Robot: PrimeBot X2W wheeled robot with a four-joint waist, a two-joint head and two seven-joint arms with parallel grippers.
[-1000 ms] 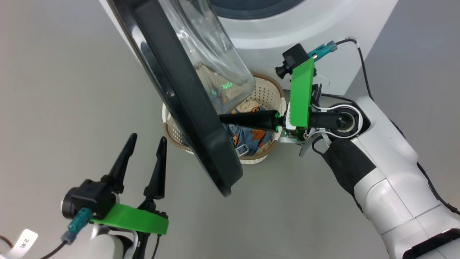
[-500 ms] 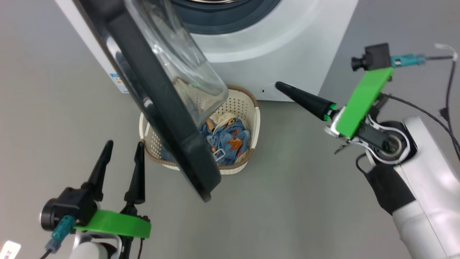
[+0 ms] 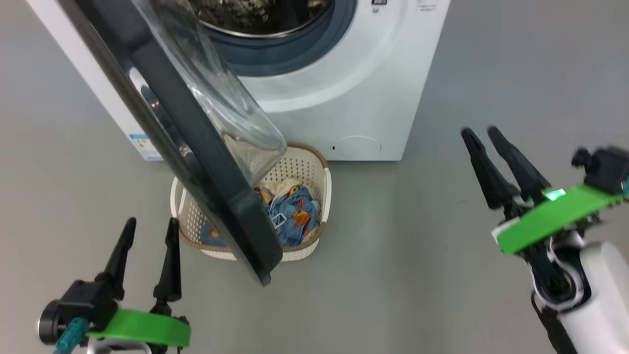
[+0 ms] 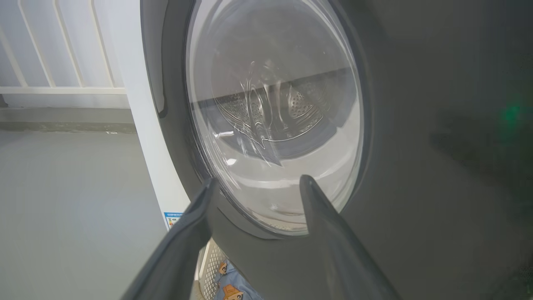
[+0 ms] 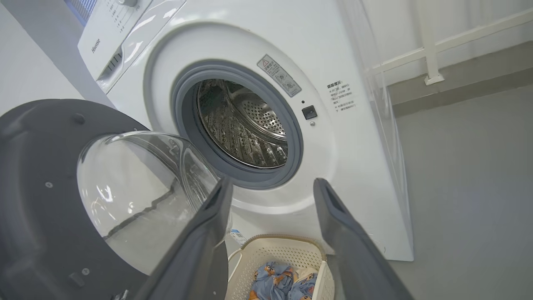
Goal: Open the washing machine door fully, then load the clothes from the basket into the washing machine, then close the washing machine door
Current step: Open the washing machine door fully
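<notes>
Plain grey floor (image 3: 403,275), white railing (image 5: 431,46) along the far wall; white washer (image 3: 354,98) stands on the floor.

Door (image 3: 196,162) swung out partway, black rim edge-on to the head view, glass bowl over the basket (image 3: 325,189). Basket on the floor just before the washer's front, clothes (image 3: 295,221) inside it. Steel drum (image 5: 245,125) bare where seen. Left gripper (image 3: 151,222) wide and empty, low, just beside the door's outer face. Right gripper (image 3: 477,130) fingers parted, empty, well apart from the basket, over bare floor.

Open door (image 5: 125,196), steel drum (image 5: 245,133), basket (image 5: 275,243) below
</notes>
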